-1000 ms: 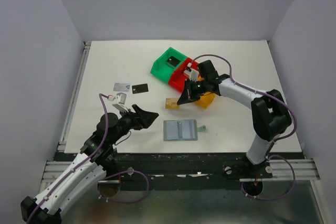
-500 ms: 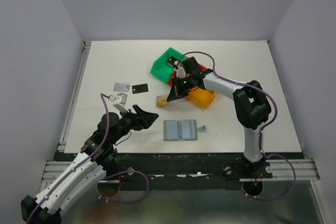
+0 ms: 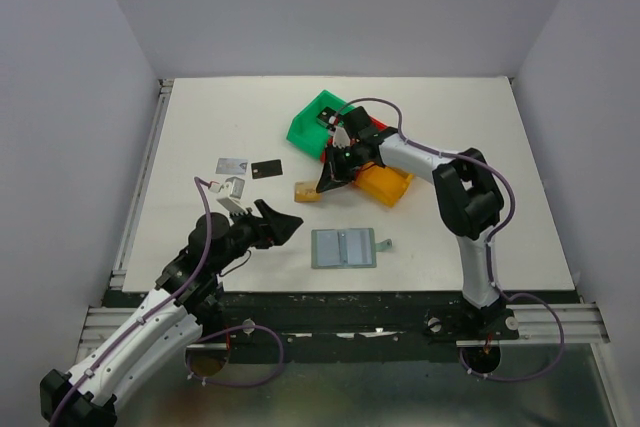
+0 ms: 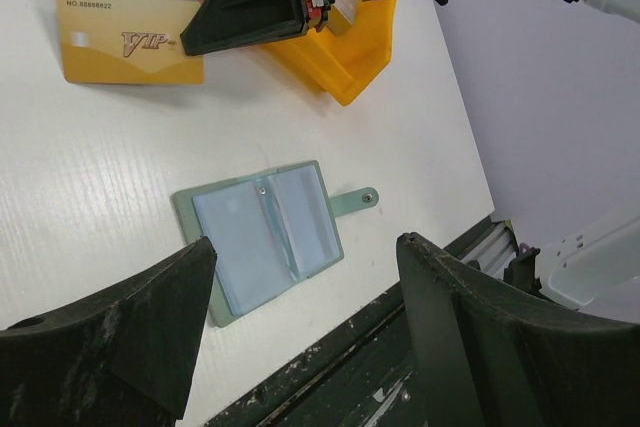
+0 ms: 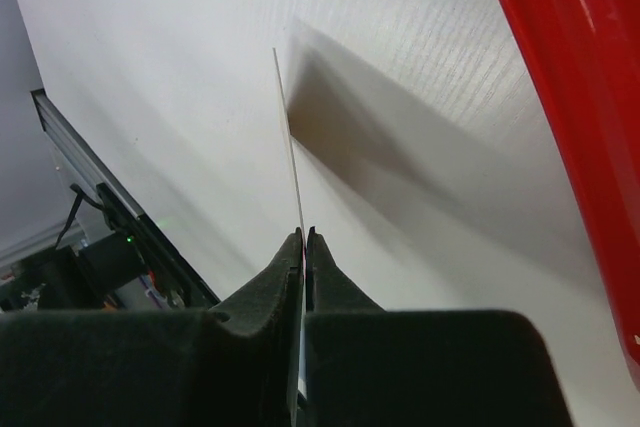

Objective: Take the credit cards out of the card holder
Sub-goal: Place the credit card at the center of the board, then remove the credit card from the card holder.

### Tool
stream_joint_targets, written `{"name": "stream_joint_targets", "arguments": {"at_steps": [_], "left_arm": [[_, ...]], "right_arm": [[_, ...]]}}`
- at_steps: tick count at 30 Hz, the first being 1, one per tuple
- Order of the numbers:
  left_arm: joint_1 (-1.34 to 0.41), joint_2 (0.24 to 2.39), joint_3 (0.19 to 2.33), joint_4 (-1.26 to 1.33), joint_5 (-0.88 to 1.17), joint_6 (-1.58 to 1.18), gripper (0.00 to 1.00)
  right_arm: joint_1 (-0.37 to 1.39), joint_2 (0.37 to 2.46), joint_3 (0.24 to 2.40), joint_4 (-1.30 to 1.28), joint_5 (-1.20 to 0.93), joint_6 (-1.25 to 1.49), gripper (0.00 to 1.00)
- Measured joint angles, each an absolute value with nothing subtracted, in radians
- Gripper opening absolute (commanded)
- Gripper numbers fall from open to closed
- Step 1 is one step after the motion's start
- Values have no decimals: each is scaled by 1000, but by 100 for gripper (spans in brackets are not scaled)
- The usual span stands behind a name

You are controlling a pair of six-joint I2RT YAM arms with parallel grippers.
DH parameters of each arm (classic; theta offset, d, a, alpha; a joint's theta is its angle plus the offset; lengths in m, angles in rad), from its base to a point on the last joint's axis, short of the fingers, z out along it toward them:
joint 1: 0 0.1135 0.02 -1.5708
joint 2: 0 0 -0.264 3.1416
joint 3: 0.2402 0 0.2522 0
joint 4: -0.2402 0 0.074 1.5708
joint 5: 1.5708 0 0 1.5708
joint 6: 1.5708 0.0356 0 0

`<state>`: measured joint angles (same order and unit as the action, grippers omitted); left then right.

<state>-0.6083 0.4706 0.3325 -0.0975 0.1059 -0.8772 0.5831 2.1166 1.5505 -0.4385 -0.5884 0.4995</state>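
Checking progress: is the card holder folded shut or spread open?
Spread open. The card holder lies flat on the table, both pocket panels facing up on either side of the fold.

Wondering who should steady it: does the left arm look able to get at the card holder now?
Probably yes. The left gripper hangs open beside the card holder with nothing between them; the right gripper, pinching the gold card, is farther back.

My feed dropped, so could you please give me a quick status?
Left gripper open near card holder. Right gripper shut on gold card. Black card, silver card on table, holder looks empty. Nothing in the way.
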Motion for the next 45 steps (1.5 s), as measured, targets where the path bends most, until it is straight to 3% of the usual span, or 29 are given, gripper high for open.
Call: {"name": "stream_joint_targets", "arguments": {"at_steps": [7,26,33,40,45], "left_arm": [[-608,477,332,-93,106,-871,84],[-608,476,331,-99,107,-856,84],[-608,498,331,-110,106,-835,85],[-617,606,341,-107,110,-808,85],[-737,746,389,-104,69,-795,86]], "right_arm": [[583,2117,1553,-455,-583,498,23],[574,2081,1533,-477,-505,496,37],[574,1772,1352,-495,-425,467,48],[612,1393,1037,-480,-296,433,55],[615,1274,814,-486,-217,449,57]]}}
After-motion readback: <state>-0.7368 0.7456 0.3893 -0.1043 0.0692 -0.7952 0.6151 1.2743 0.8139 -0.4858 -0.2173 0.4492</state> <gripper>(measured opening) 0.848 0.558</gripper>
